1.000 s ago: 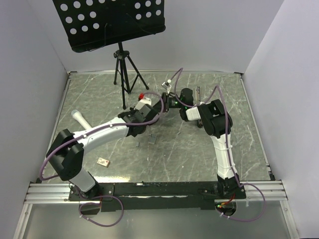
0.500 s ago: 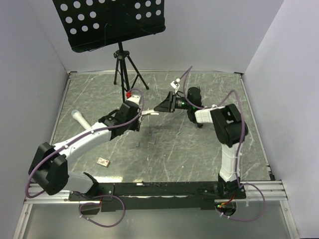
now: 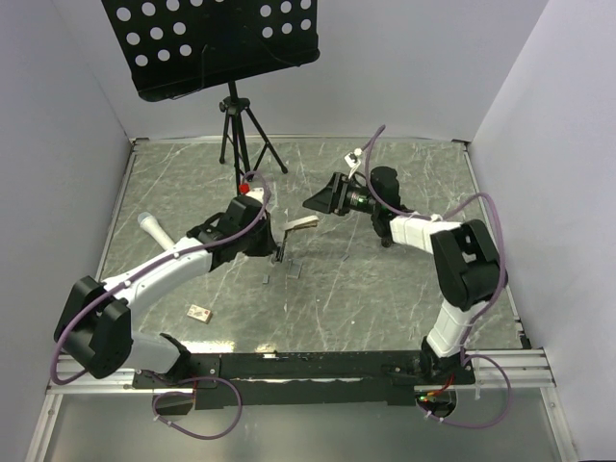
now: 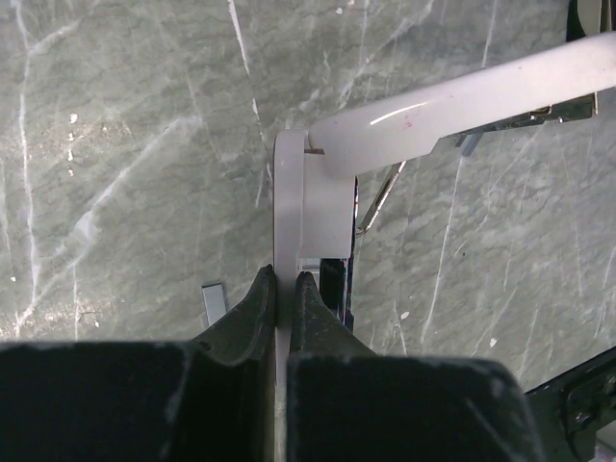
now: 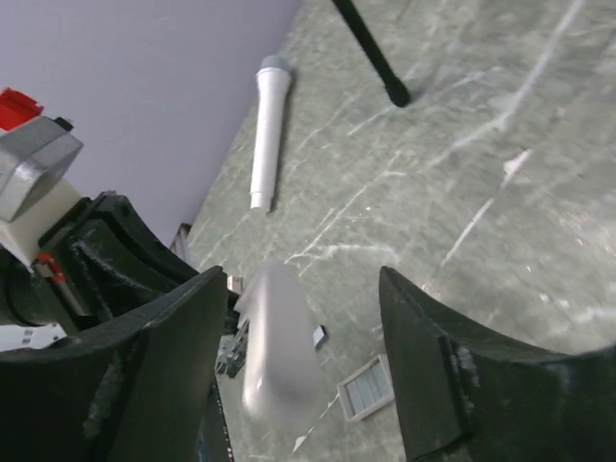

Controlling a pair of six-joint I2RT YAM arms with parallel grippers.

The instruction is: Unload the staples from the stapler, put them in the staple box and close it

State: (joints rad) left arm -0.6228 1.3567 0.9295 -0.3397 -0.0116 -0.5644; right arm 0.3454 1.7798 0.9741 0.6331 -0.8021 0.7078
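My left gripper (image 3: 280, 243) is shut on the stapler (image 3: 301, 224) and holds it above the table's middle. The stapler is hinged open: its pale top arm points right and its thin dark base bar hangs down. In the left wrist view my fingers (image 4: 258, 306) pinch a pale flat part of the stapler (image 4: 327, 212). My right gripper (image 3: 314, 204) is open just above and right of the top arm, not touching it. That arm shows blurred between the right jaws (image 5: 279, 356). Two short grey staple strips (image 3: 294, 270) lie on the table below the stapler, and show in the wrist views (image 4: 212, 301) (image 5: 368, 390).
A black tripod (image 3: 241, 135) with a perforated music stand (image 3: 212, 38) stands at the back left. A white microphone (image 3: 154, 229) lies at the left, also in the right wrist view (image 5: 268, 125). A small tan block (image 3: 199, 313) lies near the front left.
Both grippers drew apart. My left gripper turned the stapler, and the stapler now hangs hinged open. My right gripper backed off to the right and stands open.
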